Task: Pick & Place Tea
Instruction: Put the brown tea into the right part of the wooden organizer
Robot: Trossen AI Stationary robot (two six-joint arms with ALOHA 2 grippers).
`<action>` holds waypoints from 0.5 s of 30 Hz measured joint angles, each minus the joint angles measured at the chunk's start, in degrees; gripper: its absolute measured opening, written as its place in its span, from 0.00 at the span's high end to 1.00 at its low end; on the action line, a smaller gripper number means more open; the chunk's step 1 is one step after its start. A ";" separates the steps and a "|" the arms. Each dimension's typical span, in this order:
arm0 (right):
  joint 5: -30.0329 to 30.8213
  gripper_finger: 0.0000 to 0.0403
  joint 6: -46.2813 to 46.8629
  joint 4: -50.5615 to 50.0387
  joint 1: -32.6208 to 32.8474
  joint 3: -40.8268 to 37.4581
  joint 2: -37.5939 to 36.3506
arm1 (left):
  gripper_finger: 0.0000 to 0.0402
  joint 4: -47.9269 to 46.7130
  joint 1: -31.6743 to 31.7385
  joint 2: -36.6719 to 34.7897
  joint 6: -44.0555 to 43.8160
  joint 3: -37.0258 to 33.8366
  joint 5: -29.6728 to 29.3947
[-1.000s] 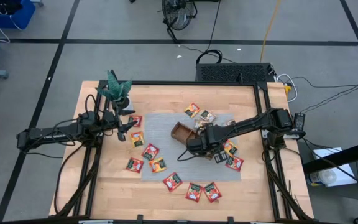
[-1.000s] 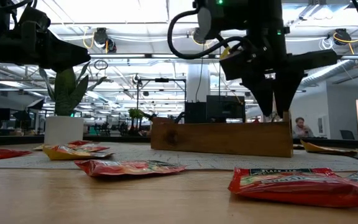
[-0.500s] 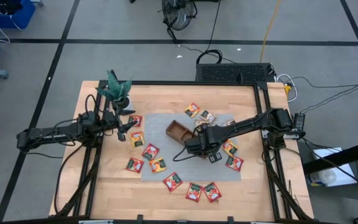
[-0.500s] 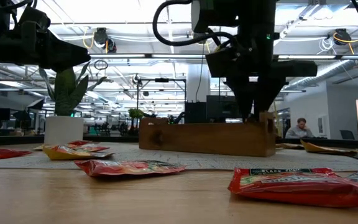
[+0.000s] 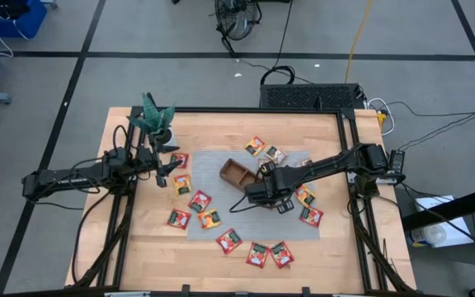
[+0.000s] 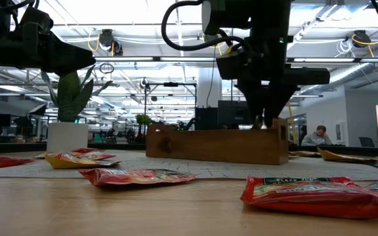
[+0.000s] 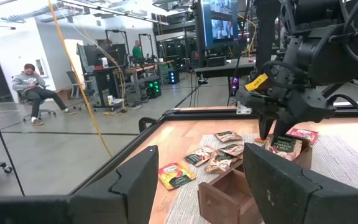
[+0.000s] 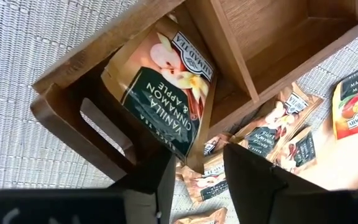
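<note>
Wooden table (image 5: 138, 239) with a grey mat (image 5: 221, 216) lies under me, red tea sachets (image 5: 228, 240) scattered across it. Over the tray (image 5: 236, 173), my right claw (image 5: 264, 195) is closing on a Vanilla & Apple sachet (image 8: 166, 93) at the tray's corner. My left claw (image 5: 168, 172) hovers spread near the plant (image 5: 155, 120).

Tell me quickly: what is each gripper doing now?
Left gripper: open, empty.
Right gripper: closing on a tea sachet over the wooden tray.
</note>
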 joint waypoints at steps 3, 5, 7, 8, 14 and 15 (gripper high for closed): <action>-0.30 0.80 -0.94 -0.03 0.03 0.00 -0.02 | 0.42 0.00 -0.02 0.00 0.00 -0.01 0.00; -0.80 0.89 -1.57 -0.01 0.04 0.00 -0.02 | 0.42 0.00 0.00 0.00 0.00 -0.01 0.00; -1.82 0.97 -2.73 -0.14 0.03 0.00 -0.02 | 0.42 0.00 -0.02 0.00 0.00 -0.01 0.00; -1.70 0.98 -3.28 -0.07 0.10 0.00 -0.02 | 0.42 0.00 -0.01 0.00 0.00 -0.01 0.00; -1.60 1.00 -7.01 -0.67 0.79 0.02 -1.23 | 0.42 0.00 0.00 0.00 0.00 0.00 0.00; -1.65 1.00 -7.90 -0.75 0.93 0.02 -1.75 | 0.42 -0.02 0.00 0.00 0.00 -0.01 0.00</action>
